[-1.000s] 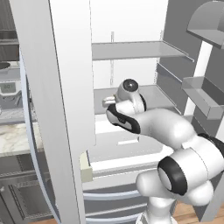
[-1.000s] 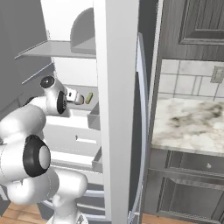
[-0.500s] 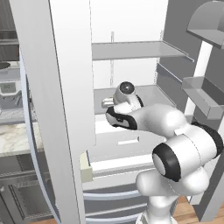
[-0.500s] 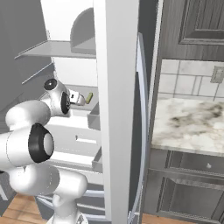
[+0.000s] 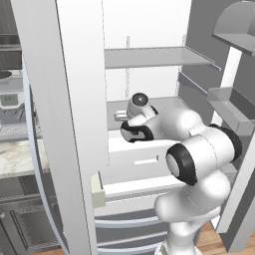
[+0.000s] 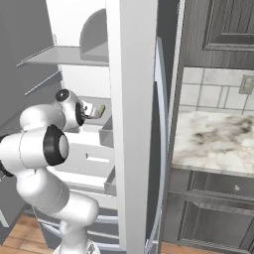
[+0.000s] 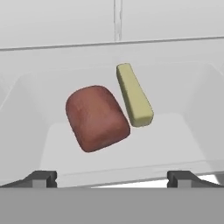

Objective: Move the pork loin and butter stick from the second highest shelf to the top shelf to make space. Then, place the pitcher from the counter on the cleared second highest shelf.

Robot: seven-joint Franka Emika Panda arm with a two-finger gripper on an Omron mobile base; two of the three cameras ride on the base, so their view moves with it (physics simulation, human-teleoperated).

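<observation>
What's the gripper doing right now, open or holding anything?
Gripper: jaws open, holding nothing; pork loin and butter stick lie ahead.

White fridge door open — tiled backsplash beside it.

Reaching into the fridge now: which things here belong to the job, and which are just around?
Job:
- pork loin
- butter stick
- second highest shelf, under both
- top shelf
- counter
- gripper, open

Bystanders:
- door bins
- fridge drawers
</observation>
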